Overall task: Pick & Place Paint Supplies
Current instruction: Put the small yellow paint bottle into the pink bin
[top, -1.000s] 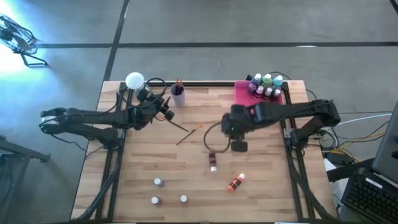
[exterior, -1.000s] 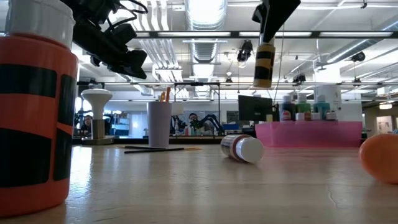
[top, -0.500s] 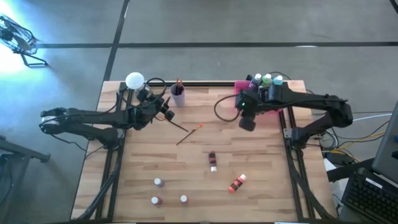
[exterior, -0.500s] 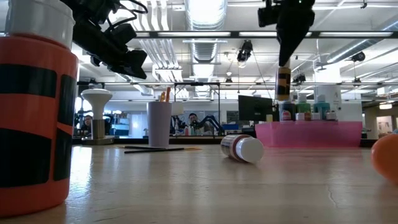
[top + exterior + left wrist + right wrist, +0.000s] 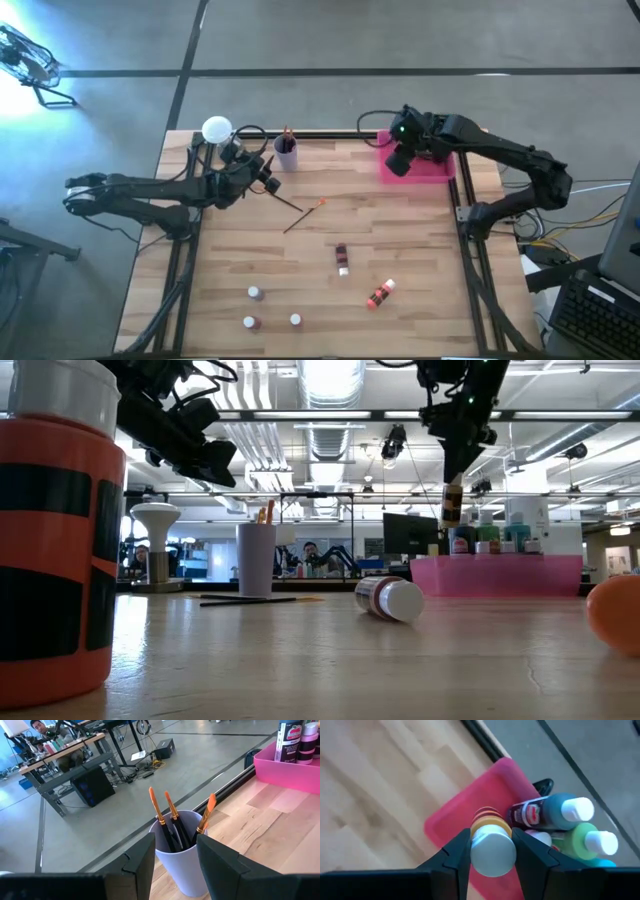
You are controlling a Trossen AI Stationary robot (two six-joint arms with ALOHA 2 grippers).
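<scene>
Wooden bench [image 5: 420, 260] with pink tray [image 5: 470, 805] at its far right corner. Right tool [image 5: 491, 851] hangs above the tray, clamping a yellow-striped paint bottle [image 5: 492, 840] by its cap; seemingly light, rigid, slippery. Left tool [image 5: 175, 857], part-open and empty, faces the lilac cup [image 5: 182, 860].

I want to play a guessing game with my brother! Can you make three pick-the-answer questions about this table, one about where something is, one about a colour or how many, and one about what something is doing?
1. Where is the right gripper?
A. above the pink tray
B. beside the lamp
C. at the table's near edge

2. How many brushes stand in the cup?
A. one
B. three
C. six

3. What is the right gripper doing?
A. hanging open
B. holding a brush
C. holding a yellow striped bottle

Answers:
1 A, the high view shows it over the tray.
2 B, the left wrist view shows three orange bristle tips.
3 C, its fingers clamp the bottle on both sides.
</scene>
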